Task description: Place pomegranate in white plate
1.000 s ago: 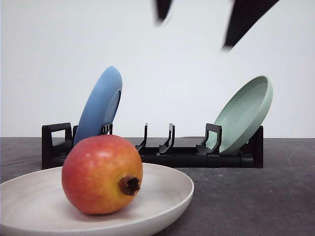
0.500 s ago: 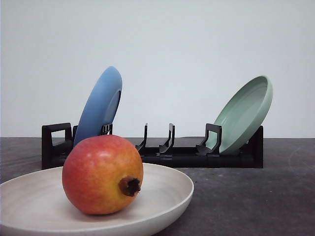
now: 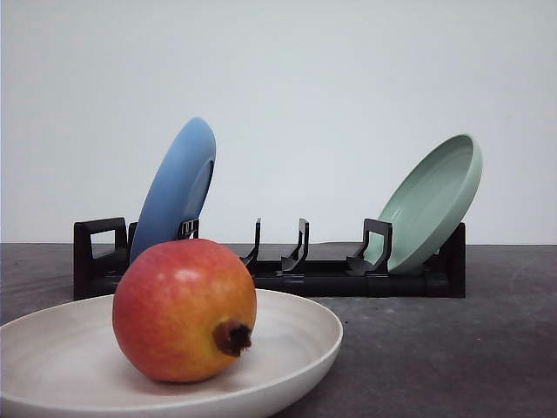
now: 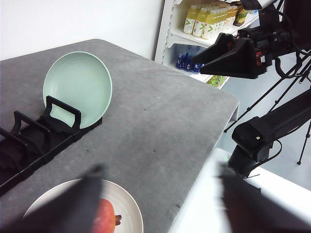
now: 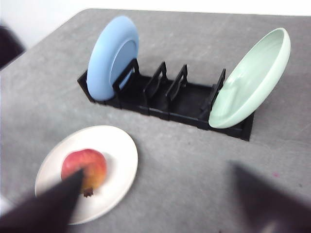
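Since the earlier frame I see both jaws gone overhead, spread wide, the pomegranate (image 3: 184, 311) settled in the white plate (image 3: 296, 324) below.

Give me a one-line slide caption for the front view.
Pomegranate resting in the white plate, with a blue plate and a mint-green plate leaning in the black rack behind.
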